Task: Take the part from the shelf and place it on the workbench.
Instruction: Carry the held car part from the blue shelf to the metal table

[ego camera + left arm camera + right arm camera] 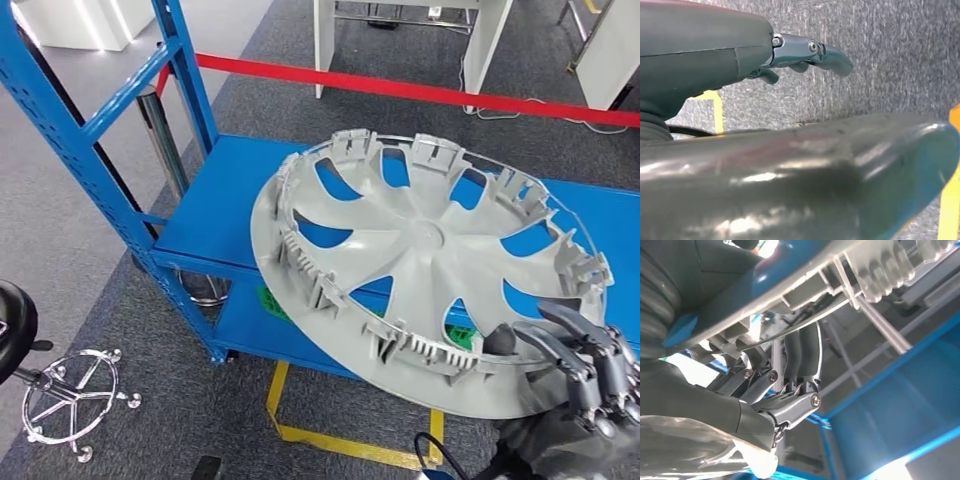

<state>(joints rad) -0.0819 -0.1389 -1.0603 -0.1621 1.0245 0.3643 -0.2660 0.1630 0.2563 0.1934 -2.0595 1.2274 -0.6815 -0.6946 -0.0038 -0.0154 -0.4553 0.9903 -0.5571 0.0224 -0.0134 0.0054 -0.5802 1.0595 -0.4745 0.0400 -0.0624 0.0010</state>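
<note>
While the right hand clamps the near right rim of the grey wheel cover, fingers curled over the edge and thumb under it, the whole disc lies up and to the left of that hand, tilted, with its ribbed inner face turned upward. Being round, it has no long axis; what counts is that it is held at one edge only, so its weight hangs far out from the grip. In the right wrist view the fingers wrap round the rim ribs. The left hand hangs low over grey carpet with its fingers stretched out and nothing in them, so the right is plainly the nearer. Under and behind the cover is the blue shelf, its upright post at far left; whether the far rim touches the shelf board I cannot tell. No worktop is visible here. A red barrier tape crosses beyond, and an office chair base sits near left, so I judge any turn has limited room.
</note>
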